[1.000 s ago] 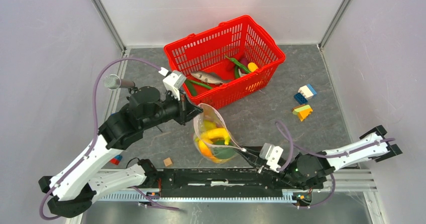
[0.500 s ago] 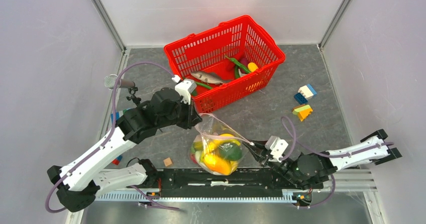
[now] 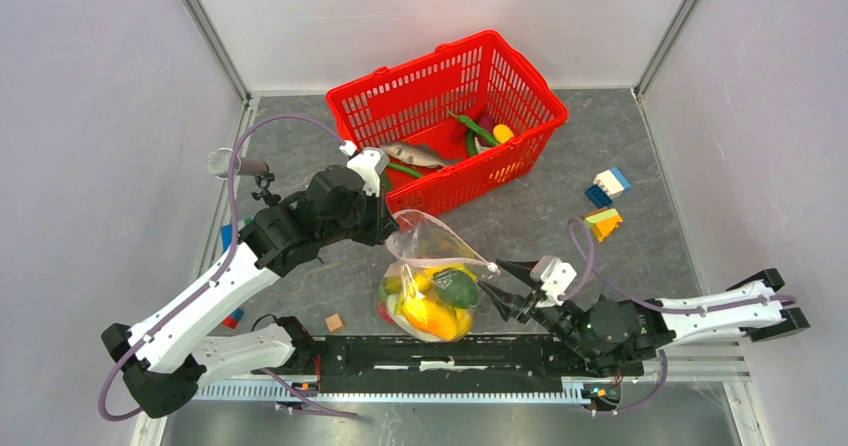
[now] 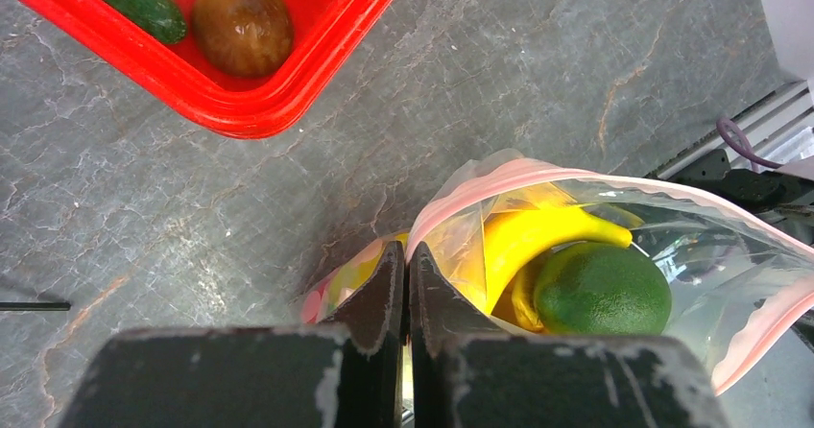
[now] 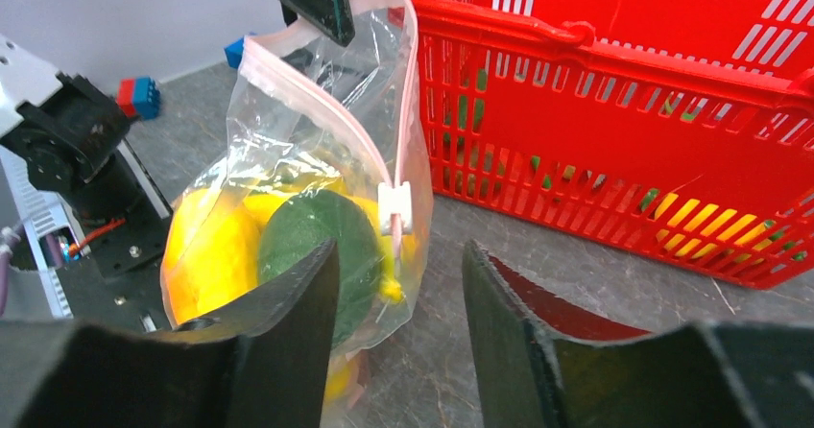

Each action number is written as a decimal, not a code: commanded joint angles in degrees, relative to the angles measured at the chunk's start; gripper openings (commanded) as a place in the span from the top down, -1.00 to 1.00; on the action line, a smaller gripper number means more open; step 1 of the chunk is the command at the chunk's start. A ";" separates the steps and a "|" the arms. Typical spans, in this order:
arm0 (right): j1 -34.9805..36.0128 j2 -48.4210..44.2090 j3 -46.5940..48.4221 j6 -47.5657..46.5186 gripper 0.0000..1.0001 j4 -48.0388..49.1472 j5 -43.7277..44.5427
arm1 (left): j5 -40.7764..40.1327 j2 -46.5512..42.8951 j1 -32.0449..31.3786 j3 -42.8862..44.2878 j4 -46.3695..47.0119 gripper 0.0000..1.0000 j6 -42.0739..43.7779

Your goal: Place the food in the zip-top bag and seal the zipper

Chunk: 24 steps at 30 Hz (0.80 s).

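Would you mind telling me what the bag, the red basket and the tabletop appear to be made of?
Bag: thin, soft clear plastic film, glossy; it creases and is see-through. Basket: rigid moulded red plastic with a slight sheen and evenly slotted walls. Tabletop: grey, matt, veined like slate, though it may be a printed sheet.

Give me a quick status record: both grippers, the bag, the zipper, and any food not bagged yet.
Left gripper: shut on the mouth edge of the clear zip-top bag
Right gripper: open, facing the white zipper slider, not gripping it
Zipper: pink strip unsealed, mouth gaping
In bag: yellow banana, round green fruit
Not bagged: grey toy fish and green pods in red mesh basket
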 commanded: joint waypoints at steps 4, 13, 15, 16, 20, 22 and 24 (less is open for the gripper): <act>-1.43 -0.06 -1.67 1.54 0.07 4.34 -2.74 | 0.25 -1.74 0.40 1.47 3.13 0.96 1.16; -6.39 2.05 -2.69 1.56 0.78 7.50 -7.27 | 0.38 -2.70 0.49 0.19 3.07 0.95 1.75; -7.44 2.16 -2.79 1.54 1.00 7.50 -8.14 | 0.53 -3.01 0.49 0.01 3.08 0.95 2.29; -7.94 2.56 -2.73 1.54 1.00 7.33 -9.08 | 0.68 -3.28 0.49 -0.04 3.01 0.80 2.95; -9.50 4.48 -1.74 1.54 1.00 6.54 -11.89 | 0.32 -4.33 0.48 1.84 2.73 -0.31 7.28; -10.18 4.57 -1.49 1.42 1.00 6.85 -12.77 | 1.18 -4.64 0.46 3.64 2.65 -0.51 10.48; -10.63 4.13 -1.28 1.11 1.00 7.46 -13.68 | 1.90 -5.08 0.49 5.30 2.86 -0.68 14.71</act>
